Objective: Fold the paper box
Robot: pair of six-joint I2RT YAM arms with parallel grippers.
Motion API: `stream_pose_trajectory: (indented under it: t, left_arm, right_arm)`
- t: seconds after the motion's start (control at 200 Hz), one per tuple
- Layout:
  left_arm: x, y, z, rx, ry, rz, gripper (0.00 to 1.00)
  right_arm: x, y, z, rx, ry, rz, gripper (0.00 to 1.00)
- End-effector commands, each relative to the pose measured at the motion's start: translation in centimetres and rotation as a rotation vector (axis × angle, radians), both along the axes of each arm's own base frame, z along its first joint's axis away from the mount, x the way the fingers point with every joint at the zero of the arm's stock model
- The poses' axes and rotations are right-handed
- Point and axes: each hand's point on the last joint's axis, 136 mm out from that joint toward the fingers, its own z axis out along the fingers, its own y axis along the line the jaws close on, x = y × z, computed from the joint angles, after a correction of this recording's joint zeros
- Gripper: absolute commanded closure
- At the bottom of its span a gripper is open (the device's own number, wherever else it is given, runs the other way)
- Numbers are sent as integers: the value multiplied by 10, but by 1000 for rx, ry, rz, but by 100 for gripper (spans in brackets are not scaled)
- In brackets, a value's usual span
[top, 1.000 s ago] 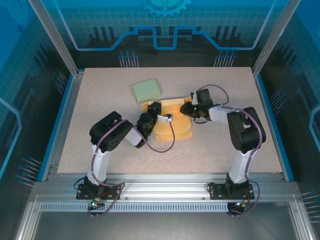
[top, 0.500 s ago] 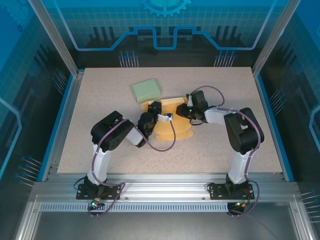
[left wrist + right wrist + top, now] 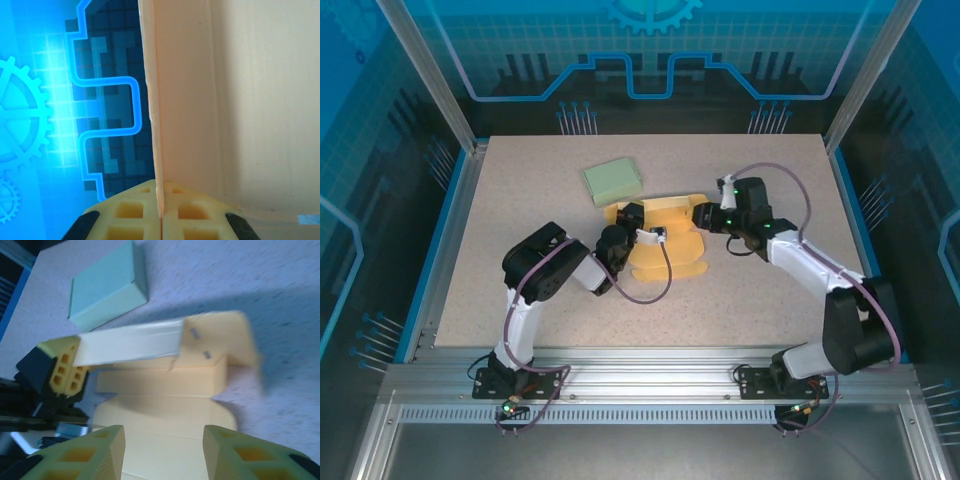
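The yellow paper box (image 3: 665, 245) lies partly folded in the middle of the table. My left gripper (image 3: 629, 216) is shut on its raised far-left flap. In the left wrist view the thin flap edge (image 3: 156, 115) runs straight up from between the closed fingertips (image 3: 160, 212). My right gripper (image 3: 701, 214) hovers just off the box's right side. In the right wrist view it (image 3: 164, 450) is open with nothing between its fingers, the box (image 3: 165, 405) lies beyond it, and the left gripper (image 3: 64, 371) holds the pale flap (image 3: 130, 342).
A closed light-green box (image 3: 612, 181) rests on the table just behind and left of the yellow one, also seen as the green box (image 3: 107, 287) in the right wrist view. Blue walls and metal posts surround the table (image 3: 520, 200).
My right gripper has opened and drawn back to the right off the box, its arm swinging outward. The left gripper has stayed shut on the flap.
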Motion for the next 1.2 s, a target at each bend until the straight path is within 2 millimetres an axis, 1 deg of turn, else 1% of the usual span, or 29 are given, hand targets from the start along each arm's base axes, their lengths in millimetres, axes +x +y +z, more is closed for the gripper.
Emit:
stream_pose_trajectory:
  t: [0.0, 0.055, 0.11, 0.16, 0.19, 0.255, 0.31, 0.435, 0.555, 0.605, 0.65, 0.72, 0.78, 1.016, 1.126, 1.196]
  left_arm:
    - [-1, -6, -7, 18, -1, -30, 100]
    - [-1, -6, -7, 19, 0, -30, 100]
    - [-2, -6, -7, 18, -1, -32, 100]
    - [-2, -6, -7, 19, 1, -32, 100]
    - [-2, -7, -7, 18, 0, -34, 100]
    - [-2, -6, -7, 18, 0, -34, 100]
    - [-2, -6, -6, 20, -1, -33, 100]
    - [-3, -7, -5, 19, -2, -35, 100]
    - [-3, -6, -6, 19, -1, -33, 100]
    - [-3, -6, -6, 21, -1, -32, 100]
    - [-3, -5, -6, 20, -1, -28, 100]
    - [-3, -5, -7, 20, 1, -29, 100]
    - [-2, -6, -8, 22, 1, -28, 100]
    - [-1, -5, -11, 30, 4, -23, 100]
    - [0, -6, -11, 29, 2, -22, 100]
    - [0, -6, -10, 29, 2, -22, 100]
  right_arm:
    - [4, -44, -16, -51, 53, -90, 57]
    - [15, -63, -20, -41, 78, -144, 62]
    - [28, -77, -29, -42, 107, -181, 64]
    - [40, -84, -39, -43, 130, -190, 66]
    - [47, -85, -48, -44, 152, -183, 66]
    - [65, -82, -60, -42, 167, -151, 67]
    - [78, -74, -70, -23, 181, -113, 67]
    - [108, -59, -83, 32, 175, -42, 67]
    - [125, -48, -99, 65, 207, 3, 65]
    - [125, -43, -105, 77, 230, 20, 64]
    - [124, -35, -105, 89, 232, 50, 63]
    - [117, -26, -104, 100, 221, 86, 61]
    - [109, -18, -102, 113, 212, 114, 61]
    - [75, -11, -93, 125, 161, 144, 60]
    - [65, -9, -89, 122, 142, 149, 59]
    - [60, -4, -86, 120, 125, 168, 59]
